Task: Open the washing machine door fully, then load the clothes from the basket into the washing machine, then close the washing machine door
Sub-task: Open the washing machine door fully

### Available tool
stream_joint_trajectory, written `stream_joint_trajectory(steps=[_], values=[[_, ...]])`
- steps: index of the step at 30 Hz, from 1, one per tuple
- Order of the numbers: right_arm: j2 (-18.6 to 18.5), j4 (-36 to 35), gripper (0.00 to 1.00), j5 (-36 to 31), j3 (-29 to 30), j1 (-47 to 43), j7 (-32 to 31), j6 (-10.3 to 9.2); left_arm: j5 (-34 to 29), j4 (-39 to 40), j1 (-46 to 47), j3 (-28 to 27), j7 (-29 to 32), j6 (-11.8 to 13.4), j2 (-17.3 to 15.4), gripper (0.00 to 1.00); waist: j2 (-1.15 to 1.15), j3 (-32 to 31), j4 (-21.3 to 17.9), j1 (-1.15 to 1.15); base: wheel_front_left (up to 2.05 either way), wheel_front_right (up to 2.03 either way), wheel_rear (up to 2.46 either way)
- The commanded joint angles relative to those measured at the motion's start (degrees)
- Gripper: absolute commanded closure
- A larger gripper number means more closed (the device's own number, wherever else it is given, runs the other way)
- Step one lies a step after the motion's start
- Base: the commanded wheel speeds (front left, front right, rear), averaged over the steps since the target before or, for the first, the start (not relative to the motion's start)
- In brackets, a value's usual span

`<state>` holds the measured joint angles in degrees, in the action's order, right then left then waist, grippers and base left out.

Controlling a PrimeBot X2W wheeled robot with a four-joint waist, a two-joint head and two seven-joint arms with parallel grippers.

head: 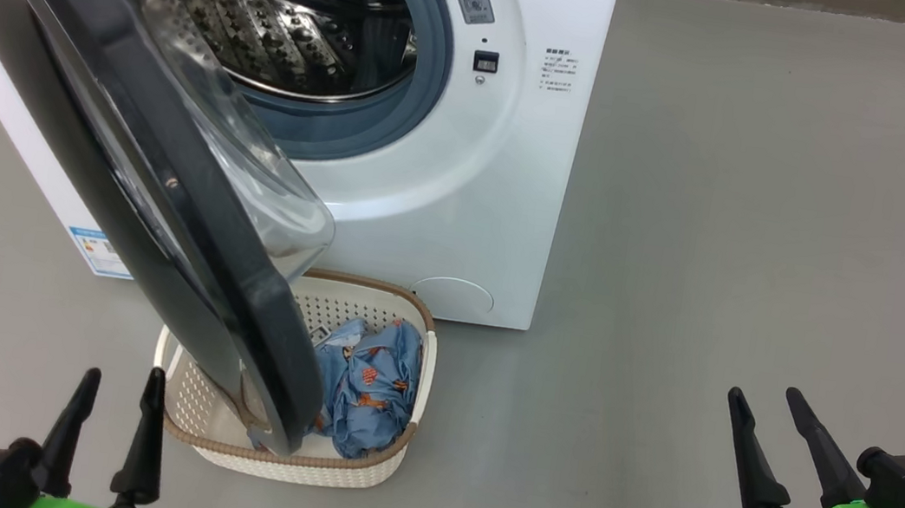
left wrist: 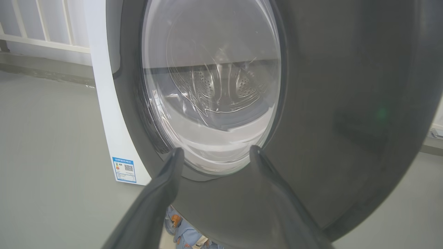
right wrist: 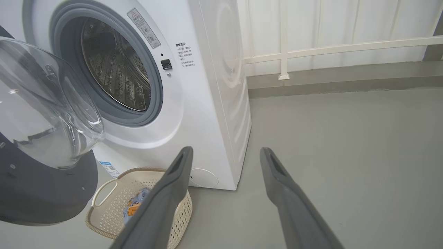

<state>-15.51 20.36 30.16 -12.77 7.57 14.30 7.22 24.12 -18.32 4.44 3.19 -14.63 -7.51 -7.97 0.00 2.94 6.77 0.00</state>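
The white washing machine [head: 459,202] stands ahead with its steel drum [head: 274,12] exposed. Its black door [head: 124,158] swings out about halfway toward me, glass bowl [head: 253,175] facing the drum, and overhangs the cream basket [head: 389,469] on the floor. Light blue printed clothes [head: 364,391] lie in the basket, partly hidden by the door. My left gripper [head: 122,385] is open, low at the left, just in front of the door's outer face [left wrist: 346,103]. My right gripper [head: 765,400] is open over bare floor at the lower right, holding nothing.
Grey floor [head: 774,200] spreads to the right of the machine. A white railing [right wrist: 332,48] and wall run behind it. A blue label sticker [head: 99,251] marks the machine's lower left corner.
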Motion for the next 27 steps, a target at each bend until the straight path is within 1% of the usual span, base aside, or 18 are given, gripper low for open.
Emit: stream_joint_trajectory(steps=[1,2,3,4,8,11,14,17,20,23,27], values=[[-0.7,-1.2,0.0,-0.9,-0.7,-0.1,0.7,0.26,-0.3,1.1,1.7,-2.1,-0.4,0.0,-1.0,0.0,0.0,-0.1,0.0,0.0,0.0,0.0,0.0],[-0.7,-1.2,0.0,-0.9,-0.5,-0.1,0.7,0.26,-0.3,1.2,1.8,-2.3,-0.4,0.0,-0.9,0.5,0.0,-0.1,0.1,0.0,0.0,0.0,0.0],[-0.6,-1.3,0.0,-0.9,-0.4,-0.2,0.7,0.26,-0.3,1.3,1.9,-2.7,-0.4,0.0,-0.8,0.73,0.0,-0.2,0.1,0.0,0.0,0.0,0.0],[-0.6,-1.4,0.0,-1.1,-0.2,-0.2,0.7,0.26,-0.1,1.5,2.0,-2.9,-0.4,0.0,-0.6,1.0,0.0,-0.3,0.2,0.0,0.0,0.0,0.0],[-0.3,-1.6,0.0,-1.4,0.3,-0.8,0.7,0.26,0.8,3.2,2.7,-3.7,-0.4,0.0,-0.6,1.0,0.0,-0.6,0.6,0.0,0.0,0.0,0.0],[-0.4,-1.7,0.0,-1.6,0.5,-1.0,0.7,0.26,1.1,6.4,3.5,-5.1,-0.4,0.0,-0.8,1.0,0.0,-0.7,0.8,0.0,0.0,0.0,0.0],[-0.4,-1.8,0.0,-1.8,0.6,-1.1,0.7,0.26,0.7,11.9,4.7,-7.2,-0.4,0.0,-0.5,1.0,0.0,-0.8,1.1,0.0,0.0,0.0,0.0],[-0.4,-2.0,0.0,-1.9,0.6,-1.2,0.7,0.26,-0.3,19.4,5.3,-8.1,-0.4,0.1,0.3,1.0,0.0,-0.8,1.1,0.0,0.0,0.0,0.0],[-0.5,-2.2,0.0,-2.1,0.6,-1.3,0.7,0.26,-1.2,27.4,5.3,-5.9,-0.1,0.1,1.3,1.0,0.0,-0.8,0.9,0.0,0.0,0.0,0.0],[-0.4,-2.4,0.0,-2.2,0.6,-1.3,0.7,0.26,-1.9,34.0,5.0,-2.0,2.2,0.1,2.2,1.0,0.0,-0.7,0.7,0.0,0.0,0.0,0.0],[-0.4,-2.6,0.0,-2.7,0.3,-1.0,0.7,0.26,-2.5,37.5,4.5,5.2,6.0,0.1,3.2,1.0,0.0,-0.4,0.2,0.0,0.0,0.0,0.0]])
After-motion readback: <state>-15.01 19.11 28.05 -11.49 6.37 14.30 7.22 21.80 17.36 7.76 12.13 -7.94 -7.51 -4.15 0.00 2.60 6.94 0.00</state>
